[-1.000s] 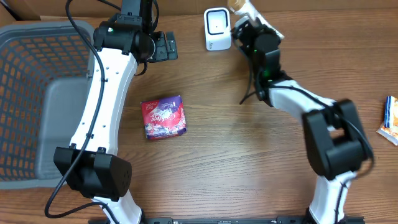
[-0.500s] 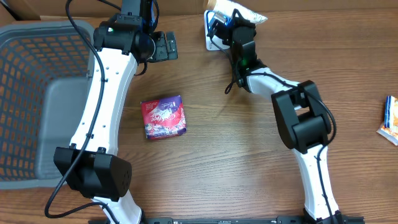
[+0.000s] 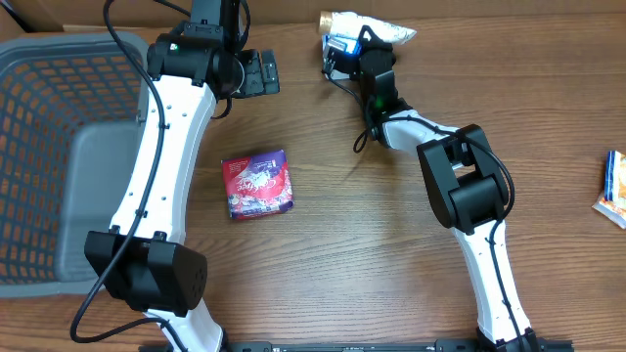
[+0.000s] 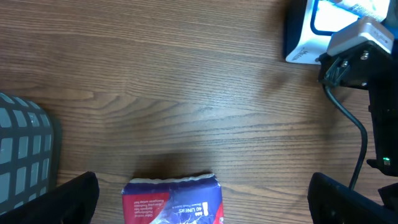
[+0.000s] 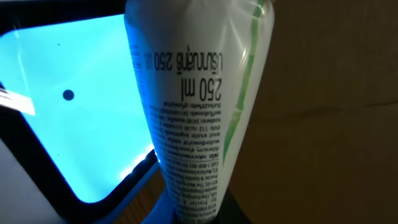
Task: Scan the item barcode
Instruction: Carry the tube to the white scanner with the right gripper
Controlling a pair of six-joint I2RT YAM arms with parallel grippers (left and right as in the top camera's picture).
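Tube point(image 5: 199, 112) of shiny white plastic with green stripes is pinched tight in the right claw point(image 3: 364, 47). It hangs just over the scanner point(image 5: 68, 106), whose flat window glows blue. The left claw point(image 3: 257, 72) is spread wide and holds nothing. A crinkly purple packet point(image 3: 258, 184) lies on the brown wooden table point(image 3: 391, 244).

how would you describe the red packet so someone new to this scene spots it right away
Start at the grey basket on the left and look right to the middle of the table. The packet lies flat there, alone. It is red and purple, unlike the white tube at the far edge and the pale pack at the right edge.
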